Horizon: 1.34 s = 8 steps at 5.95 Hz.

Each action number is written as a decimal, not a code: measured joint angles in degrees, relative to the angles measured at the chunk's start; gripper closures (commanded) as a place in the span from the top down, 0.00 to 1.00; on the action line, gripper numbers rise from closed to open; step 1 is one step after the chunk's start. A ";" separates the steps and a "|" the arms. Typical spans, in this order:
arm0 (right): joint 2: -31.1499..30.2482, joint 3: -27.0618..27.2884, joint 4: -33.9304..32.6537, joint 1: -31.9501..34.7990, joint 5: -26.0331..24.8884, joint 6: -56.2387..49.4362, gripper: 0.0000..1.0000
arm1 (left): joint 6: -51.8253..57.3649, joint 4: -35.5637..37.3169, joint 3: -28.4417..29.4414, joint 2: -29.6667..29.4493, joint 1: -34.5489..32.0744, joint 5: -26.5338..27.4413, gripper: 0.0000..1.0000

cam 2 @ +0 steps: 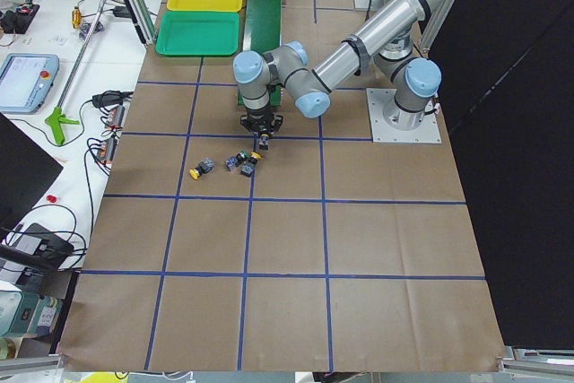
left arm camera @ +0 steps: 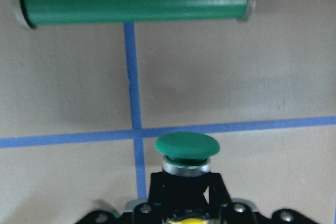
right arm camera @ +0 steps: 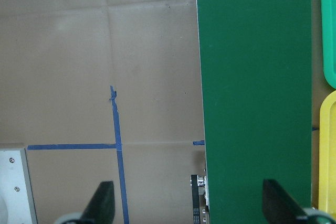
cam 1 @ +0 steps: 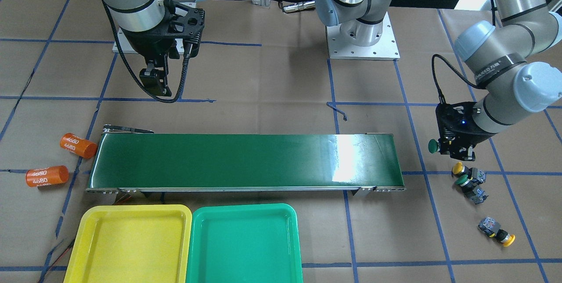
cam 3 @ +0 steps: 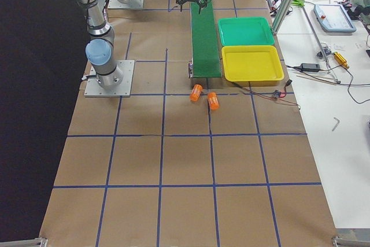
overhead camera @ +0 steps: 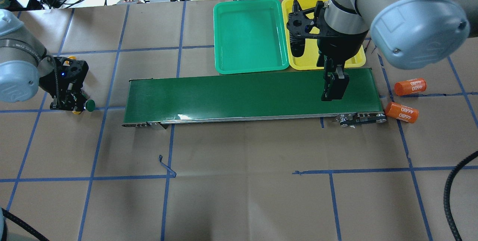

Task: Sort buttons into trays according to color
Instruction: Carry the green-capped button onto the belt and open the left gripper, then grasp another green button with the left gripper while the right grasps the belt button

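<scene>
Yellow tray (cam 1: 131, 248) touching green tray (cam 1: 243, 248); green button (cam 1: 434, 145) in left claw (cam 1: 454, 151)

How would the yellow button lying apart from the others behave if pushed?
The yellow button lies on its side; its round cap probably lets it swing in an arc. Its blocky body likely stops rolling. It looks rigid, probably light.

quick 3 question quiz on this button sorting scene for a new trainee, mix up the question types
1. True or false: the green tray already holds a button.
2. What does the left gripper grip? A) a green button B) an orange cylinder C) nothing
3. How many loose buttons lie on the table?

Key: 1 false; 2 A; 3 three, two yellow-capped and one green-capped.
</scene>
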 measured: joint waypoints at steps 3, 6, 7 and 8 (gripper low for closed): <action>0.00 0.00 -0.03 0.00 0.02 -0.09 1.00 | -20.06 -1.86 1.53 0.47 -13.11 -2.96 0.04; 0.00 0.00 -0.03 0.00 0.02 -0.10 1.00 | -24.88 -1.07 0.39 -1.05 -17.33 -2.79 0.98; 0.00 0.00 -0.01 0.00 -0.02 -0.13 1.00 | -24.55 -0.98 0.58 -1.23 -17.17 -2.74 0.98; -0.02 0.00 0.03 0.03 -0.01 -0.11 1.00 | -22.55 -0.95 1.07 -1.14 -15.98 -2.61 0.98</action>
